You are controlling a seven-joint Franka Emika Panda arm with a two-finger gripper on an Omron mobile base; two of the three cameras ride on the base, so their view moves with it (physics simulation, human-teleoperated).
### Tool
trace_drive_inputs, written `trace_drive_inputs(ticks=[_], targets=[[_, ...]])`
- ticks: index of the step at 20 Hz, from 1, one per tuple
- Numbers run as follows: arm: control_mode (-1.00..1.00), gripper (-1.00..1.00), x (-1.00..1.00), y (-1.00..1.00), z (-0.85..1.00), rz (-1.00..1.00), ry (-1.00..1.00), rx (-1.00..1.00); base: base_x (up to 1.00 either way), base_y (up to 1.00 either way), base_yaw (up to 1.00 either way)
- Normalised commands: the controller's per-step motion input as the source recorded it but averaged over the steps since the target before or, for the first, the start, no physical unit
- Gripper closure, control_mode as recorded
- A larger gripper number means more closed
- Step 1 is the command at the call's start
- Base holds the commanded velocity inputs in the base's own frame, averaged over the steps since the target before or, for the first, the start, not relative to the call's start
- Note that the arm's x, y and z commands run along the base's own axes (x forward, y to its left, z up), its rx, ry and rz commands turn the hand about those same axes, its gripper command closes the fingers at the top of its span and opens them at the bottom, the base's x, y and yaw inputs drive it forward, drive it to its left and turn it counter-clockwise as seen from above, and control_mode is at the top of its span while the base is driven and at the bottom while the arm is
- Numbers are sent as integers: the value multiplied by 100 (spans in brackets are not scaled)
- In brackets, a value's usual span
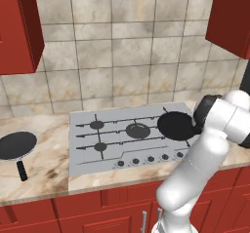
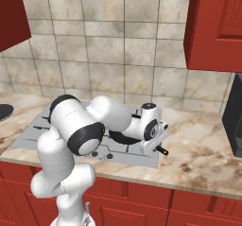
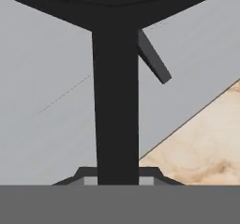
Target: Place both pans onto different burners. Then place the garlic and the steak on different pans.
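Black pans [image 1: 177, 125], two, one [image 1: 17, 145] on counter [image 1: 39, 173]

One pan [image 1: 176, 125] on cooktop [image 1: 88, 151], other pan [image 1: 16, 145] left

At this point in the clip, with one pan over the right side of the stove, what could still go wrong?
1. The end effector grips only the handle of the pan, so the pan could tilt or twist as it is released.
2. That pan sits near the stove's right edge; it might settle off-centre on the burner.
3. The second pan lies far left on the counter, a long reach across.
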Motion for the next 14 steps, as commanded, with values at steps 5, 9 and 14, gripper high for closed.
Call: trace_drive_inputs(ticks=[5,9,14], targets=[[-100,100,45,-31,-3,1,11,2,0,0,0],[-100,100,25,-34,-5,5,10,0,0,0,0],[-100,100,13,-30,0,6,5,0,0,0,0]])
